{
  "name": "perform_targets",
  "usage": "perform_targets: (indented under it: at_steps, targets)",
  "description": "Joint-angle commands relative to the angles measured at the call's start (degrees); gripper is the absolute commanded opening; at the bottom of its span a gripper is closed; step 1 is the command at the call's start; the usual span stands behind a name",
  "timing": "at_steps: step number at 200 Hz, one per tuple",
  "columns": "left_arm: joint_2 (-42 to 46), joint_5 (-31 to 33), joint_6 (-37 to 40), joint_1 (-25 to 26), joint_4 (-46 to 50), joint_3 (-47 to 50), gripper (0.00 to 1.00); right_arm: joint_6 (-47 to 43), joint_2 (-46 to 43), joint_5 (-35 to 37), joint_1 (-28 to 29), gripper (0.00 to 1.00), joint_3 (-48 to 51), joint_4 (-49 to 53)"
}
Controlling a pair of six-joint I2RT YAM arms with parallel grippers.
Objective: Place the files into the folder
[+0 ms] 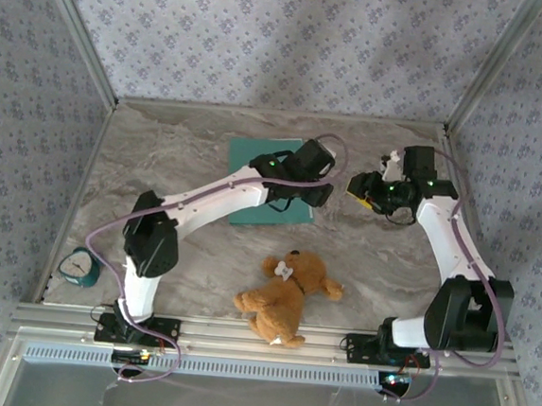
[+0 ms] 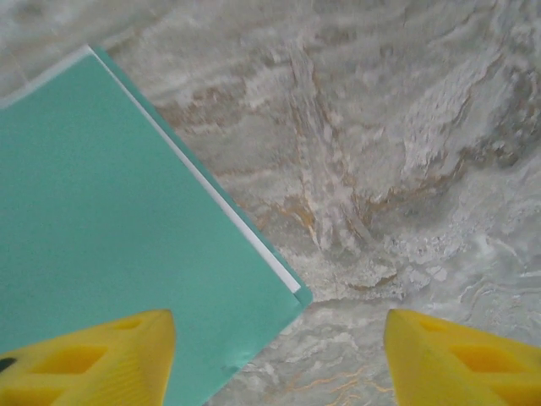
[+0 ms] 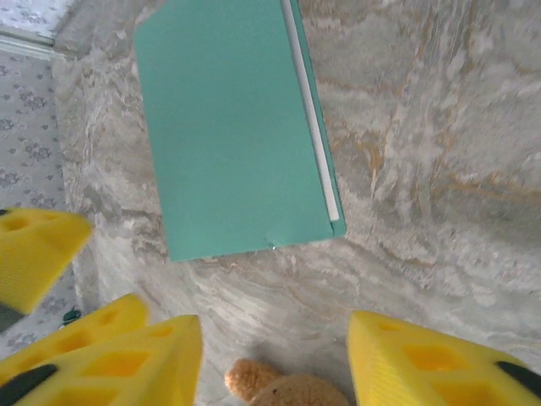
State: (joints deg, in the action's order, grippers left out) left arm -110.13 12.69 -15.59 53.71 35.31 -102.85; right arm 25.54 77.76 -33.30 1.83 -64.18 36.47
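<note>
The big gray marble table [image 1: 160, 170] takes up the middle of the top view. Flowery walls stand around it.

The left arm [image 1: 204, 205] goes from the bottom left up to the middle. The right arm [image 1: 447, 252] goes up the right side.

The folder [image 1: 251, 178] is green-blue. It lies flat and shut on the table, in the upper middle of the top view, and the left arm hides part of it. In the left wrist view the folder [image 2: 110, 237] fills the left side. In the right wrist view the folder [image 3: 228, 127] sits at the top middle.

A brown teddy bear [image 1: 287, 295] lies at the bottom middle, near the table's edge. A small green-blue clock [image 1: 78, 267] sits at the lower left.

The left gripper [image 2: 279, 359] hangs over the folder's corner. Its yellow fingers are wide apart and hold nothing.

The right gripper [image 3: 275, 364] is wide apart too and holds nothing. The bear's head [image 3: 279, 387] peeks in below it.

The files [image 2: 221, 201] show as a thin white strip along the folder's edge, tucked between its covers. The same strip [image 3: 311, 127] runs down the folder's right side.
</note>
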Motion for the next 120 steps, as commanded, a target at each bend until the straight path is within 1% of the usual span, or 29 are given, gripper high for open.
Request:
perform_targets:
  at_steps: [1,16,27,43,54,63,80,88,99,114,120]
  targets:
    - [6.5,4.0,0.3,-2.0,-2.2,3.9,0.74,-0.2,-3.5,4.6,-0.3,0.57,1.1,-4.2]
    - [10.3,7.0,0.2,-3.7,-4.6,7.4,0.78,-1.0,-5.4,7.2,-0.4,0.64,1.7,-6.0]
    - [13.2,9.2,0.4,-5.1,-6.5,10.5,0.83,-1.8,-6.8,8.9,-0.3,0.7,2.3,-7.0]
    - [17.3,14.4,1.2,-7.3,-9.3,15.5,0.92,-2.6,-8.5,11.2,-0.5,0.77,3.2,-8.4]
    - [20.1,19.8,2.0,-8.6,-11.3,19.5,0.99,-3.4,-9.5,13.7,-0.4,0.83,3.9,-9.1]
    - [22.5,25.0,2.8,-9.6,-13.5,23.0,1.0,-4.4,-10.1,16.0,-0.6,0.9,4.6,-9.9]
    - [26.5,31.8,3.6,-12.7,-16.9,29.8,1.0,-7.1,-11.0,19.3,-1.1,1.0,6.3,-12.3]
    - [28.2,33.3,3.0,-15.0,-17.8,33.2,1.0,-7.2,-11.4,21.5,-1.4,1.0,7.2,-13.6]
    - [30.4,34.8,0.4,-18.9,-17.6,37.1,1.0,-7.4,-12.1,24.0,-1.9,1.0,8.9,-15.6]
    - [33.0,35.6,-3.6,-24.7,-16.1,41.7,1.0,-7.2,-12.8,28.1,-2.8,1.0,11.1,-18.6]
    - [34.3,35.8,-3.6,-26.9,-16.6,43.9,1.0,-7.1,-13.0,29.9,-3.2,1.0,12.3,-20.0]
